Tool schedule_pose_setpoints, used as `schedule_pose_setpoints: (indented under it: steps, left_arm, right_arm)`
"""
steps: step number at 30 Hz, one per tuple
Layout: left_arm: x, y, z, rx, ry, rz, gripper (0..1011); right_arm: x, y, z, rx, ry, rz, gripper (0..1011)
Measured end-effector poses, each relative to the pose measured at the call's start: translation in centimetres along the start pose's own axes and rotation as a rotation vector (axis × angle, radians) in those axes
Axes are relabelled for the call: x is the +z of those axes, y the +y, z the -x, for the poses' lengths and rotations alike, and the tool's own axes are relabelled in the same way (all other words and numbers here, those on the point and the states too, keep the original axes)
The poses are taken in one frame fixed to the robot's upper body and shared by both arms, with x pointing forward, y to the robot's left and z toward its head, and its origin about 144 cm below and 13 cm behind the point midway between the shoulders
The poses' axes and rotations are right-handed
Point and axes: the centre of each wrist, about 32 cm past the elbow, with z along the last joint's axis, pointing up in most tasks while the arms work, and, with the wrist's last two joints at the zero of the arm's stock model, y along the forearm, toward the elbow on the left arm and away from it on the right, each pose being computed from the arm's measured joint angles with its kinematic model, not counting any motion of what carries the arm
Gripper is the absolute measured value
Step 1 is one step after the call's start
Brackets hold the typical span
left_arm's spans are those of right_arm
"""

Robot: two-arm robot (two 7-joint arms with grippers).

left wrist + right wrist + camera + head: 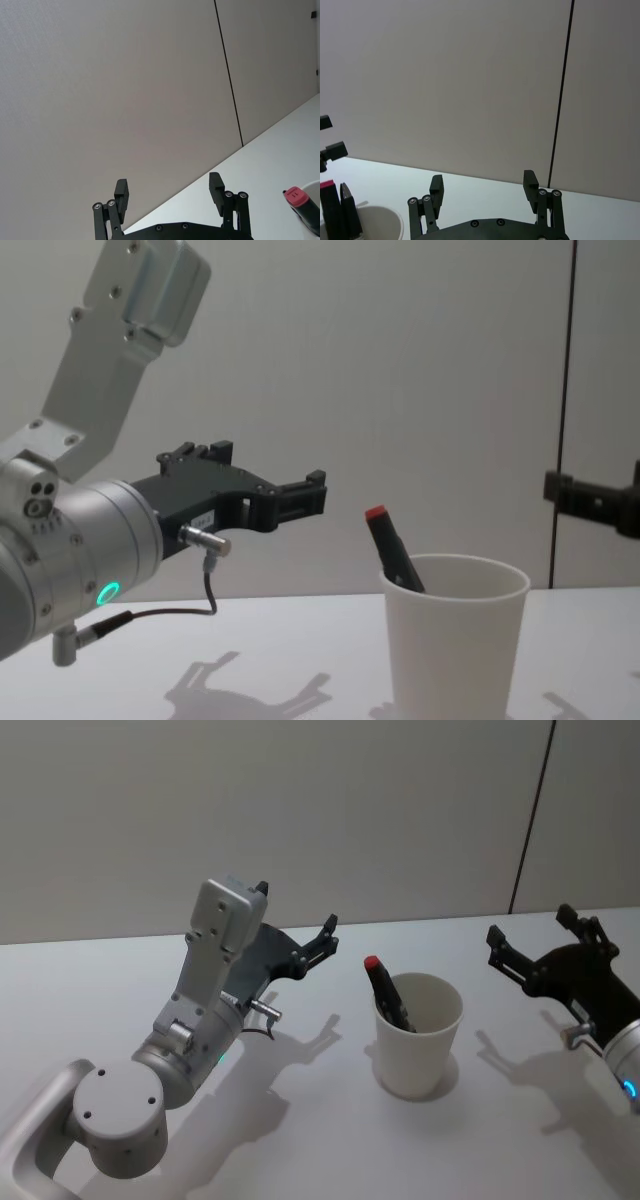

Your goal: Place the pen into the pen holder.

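The pen holder (420,1042) is a white paper cup standing upright on the white table, between the two arms. The pen (386,992), black with a red cap, leans inside it against the rim on the left arm's side, cap up. My left gripper (297,908) hangs open and empty above the table, left of the cup and apart from it. My right gripper (531,923) is open and empty to the cup's right. From the side, the chest view shows the cup (455,640), the pen (390,540) and the left gripper (268,472).
The white table (300,1120) runs back to a plain grey wall (300,810) with a dark vertical seam. The left arm's large grey body (190,1040) fills the near left. Shadows of both grippers lie on the table beside the cup.
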Motion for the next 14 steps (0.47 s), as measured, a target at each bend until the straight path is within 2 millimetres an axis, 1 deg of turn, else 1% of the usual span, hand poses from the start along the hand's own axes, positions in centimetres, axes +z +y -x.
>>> schedule_pose_setpoints:
  steps: [5,14]
  left_arm:
    - [0.0,0.0,-0.01,0.0,0.0,0.0,1001]
    - [0.0,0.0,-0.02,0.001,0.0,0.0,1001]
  right_arm:
    - [-0.51,-0.3,0.39,-0.015,-0.014,0.012,1002]
    - [-0.62,-0.37,0.49,-0.019,-0.018,0.014,1002]
